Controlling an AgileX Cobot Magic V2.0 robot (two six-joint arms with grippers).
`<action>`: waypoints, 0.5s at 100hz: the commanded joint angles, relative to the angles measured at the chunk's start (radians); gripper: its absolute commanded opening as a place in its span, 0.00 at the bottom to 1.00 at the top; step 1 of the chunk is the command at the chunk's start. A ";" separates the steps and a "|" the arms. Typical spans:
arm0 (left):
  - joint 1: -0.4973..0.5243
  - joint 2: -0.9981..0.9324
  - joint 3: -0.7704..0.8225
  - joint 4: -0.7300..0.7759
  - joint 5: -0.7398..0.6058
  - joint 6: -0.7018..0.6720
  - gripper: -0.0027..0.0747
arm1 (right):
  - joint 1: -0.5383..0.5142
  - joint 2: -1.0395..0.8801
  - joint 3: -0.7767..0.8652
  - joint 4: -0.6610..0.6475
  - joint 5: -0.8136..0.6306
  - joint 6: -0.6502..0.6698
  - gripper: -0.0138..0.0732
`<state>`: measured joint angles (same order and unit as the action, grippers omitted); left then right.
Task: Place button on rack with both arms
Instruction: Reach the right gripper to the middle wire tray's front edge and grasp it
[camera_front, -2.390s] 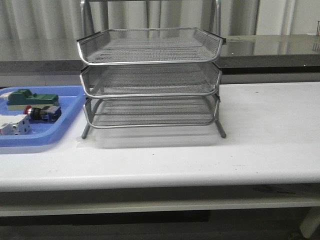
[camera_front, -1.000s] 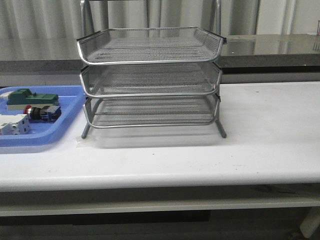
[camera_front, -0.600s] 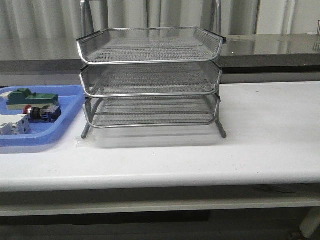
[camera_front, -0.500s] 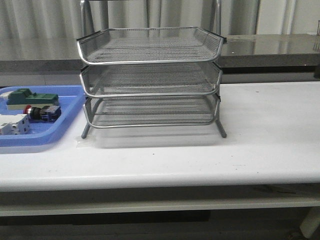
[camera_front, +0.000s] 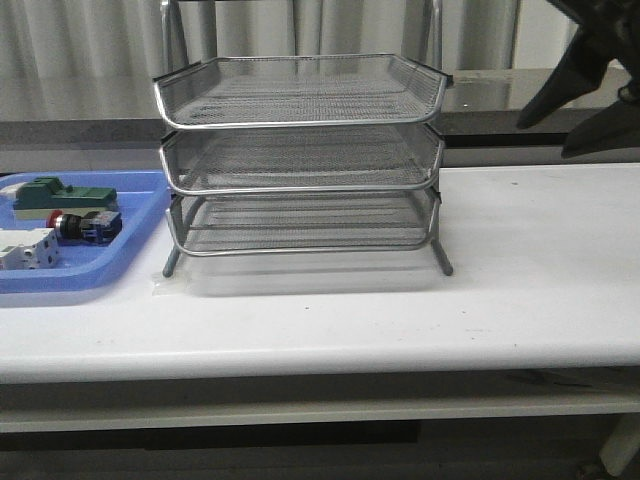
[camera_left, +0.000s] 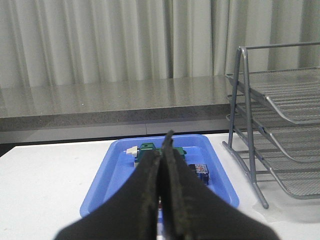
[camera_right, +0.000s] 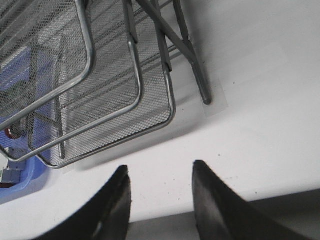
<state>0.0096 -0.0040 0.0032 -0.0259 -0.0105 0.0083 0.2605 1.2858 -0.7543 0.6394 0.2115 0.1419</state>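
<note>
The button (camera_front: 80, 228) lies on its side in the blue tray (camera_front: 130, 255) at the table's left, red cap to the left. In the left wrist view only its blue rear block (camera_left: 200, 172) shows beside the fingers. The silver three-tier rack (camera_front: 300, 160) stands mid-table. My left gripper (camera_left: 162, 150) is shut and empty, in front of the tray and apart from the button; it is out of the front view. My right gripper (camera_front: 552, 135) is open and empty, high at the right of the rack. In its own view the right gripper (camera_right: 160, 170) hovers over bare table beside the rack (camera_right: 100, 100).
A green block (camera_front: 62, 194) and a white boxy component (camera_front: 28, 250) share the blue tray with the button. A dark counter (camera_front: 540, 100) and curtains run behind the table. White tabletop (camera_front: 540, 250) lies to the right of the rack.
My right arm has come into the front view at the upper right. The rack, tray and button have not moved.
</note>
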 joint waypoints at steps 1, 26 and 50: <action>0.003 -0.031 0.033 0.001 -0.082 -0.008 0.01 | 0.004 0.033 -0.069 0.013 -0.054 -0.004 0.52; 0.003 -0.031 0.033 0.001 -0.082 -0.008 0.01 | 0.004 0.153 -0.145 0.039 -0.029 -0.004 0.52; 0.003 -0.031 0.033 0.001 -0.082 -0.008 0.01 | 0.004 0.183 -0.157 0.043 -0.037 -0.004 0.52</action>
<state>0.0096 -0.0040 0.0032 -0.0259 -0.0105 0.0083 0.2605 1.4975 -0.8738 0.6672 0.2172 0.1419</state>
